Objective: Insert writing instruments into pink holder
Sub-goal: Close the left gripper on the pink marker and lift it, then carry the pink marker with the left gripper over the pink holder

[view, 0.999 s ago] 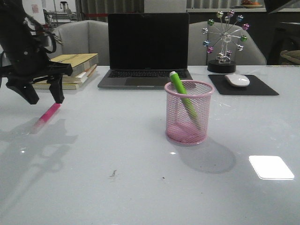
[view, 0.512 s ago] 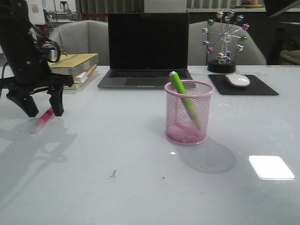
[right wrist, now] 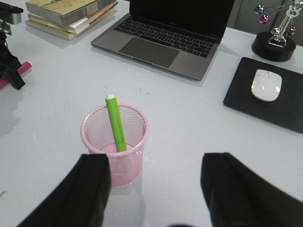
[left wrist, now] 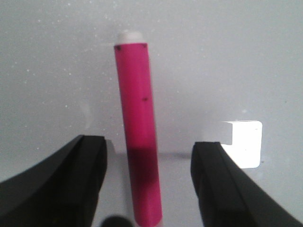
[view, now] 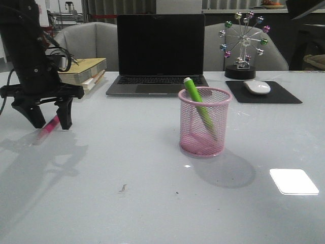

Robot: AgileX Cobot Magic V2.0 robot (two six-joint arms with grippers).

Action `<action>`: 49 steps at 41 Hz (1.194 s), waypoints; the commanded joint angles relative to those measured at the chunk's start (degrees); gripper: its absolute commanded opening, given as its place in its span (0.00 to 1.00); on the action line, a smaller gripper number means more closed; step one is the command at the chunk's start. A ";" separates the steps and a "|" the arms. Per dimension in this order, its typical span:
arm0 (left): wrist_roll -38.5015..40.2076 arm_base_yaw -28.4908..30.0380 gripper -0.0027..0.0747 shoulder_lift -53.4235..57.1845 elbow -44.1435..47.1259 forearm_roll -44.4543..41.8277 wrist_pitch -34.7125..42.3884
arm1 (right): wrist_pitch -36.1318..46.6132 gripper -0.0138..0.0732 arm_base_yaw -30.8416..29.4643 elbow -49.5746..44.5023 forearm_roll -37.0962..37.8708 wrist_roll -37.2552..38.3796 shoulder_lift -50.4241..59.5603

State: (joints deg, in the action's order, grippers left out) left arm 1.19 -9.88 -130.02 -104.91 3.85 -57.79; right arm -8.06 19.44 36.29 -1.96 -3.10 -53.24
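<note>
Near the middle of the table [view: 101, 203], a little toward its right side, stands the pink holder [view: 204, 122], upright, with the green marker [view: 198, 107] leaning inside it, white tip poking above the rim. From the right wrist view the right claw [right wrist: 156, 189] hangs high up and well away from the holder [right wrist: 115, 144], its two dark fingers [right wrist: 90, 189] spread wide with nothing between them; the green marker [right wrist: 115, 124] shows clearly within the mesh.

Toward the left edge of the table the pink marker [view: 46, 128] lies flat on the surface. The left claw [view: 50, 121] stands over it, fingers pointing down and set wide apart, one on each side of the marker. In the left wrist view the pink marker [left wrist: 139, 142] runs lengthwise between the two fingers [left wrist: 75, 179], clear gaps on both sides, so nothing is gripped.

Farther back, a stack of books [view: 84, 73] sits at the left rear, an open laptop [view: 160, 56] at the rear centre, and a mouse [view: 257, 87] on a black pad [view: 264, 93] toward the right rear corner. Behind the pad stands a small wheel ornament [view: 244, 43] with coloured balls.
</note>
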 commanded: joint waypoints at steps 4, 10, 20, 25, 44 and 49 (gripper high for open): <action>0.79 -0.17 0.62 2.00 -1.40 0.60 -0.67 | 4.27 0.76 -0.29 1.55 0.69 -0.22 1.08; 0.79 -0.17 0.39 2.00 -1.40 0.60 -0.56 | 4.27 0.76 -0.29 1.55 0.69 -0.22 1.08; 0.79 -0.17 0.16 2.00 -1.40 0.60 0.01 | 4.27 0.76 -0.29 1.55 0.69 -0.22 1.08; 0.44 -0.17 0.16 2.10 -2.11 0.64 1.42 | 4.27 0.76 -0.29 1.55 0.69 -0.22 1.08; -0.32 -0.17 0.16 12.94 -4.69 1.64 12.50 | 1.67 0.76 -0.29 1.55 0.69 -0.22 1.08; -2.43 -1.04 0.16 15.82 -4.69 2.31 13.99 | 1.67 0.76 -0.29 1.55 0.69 -0.22 1.08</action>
State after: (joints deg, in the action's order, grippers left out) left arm -0.49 -10.13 -119.33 -107.60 5.08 -47.28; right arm -10.63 19.44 36.29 -1.96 -3.10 -53.24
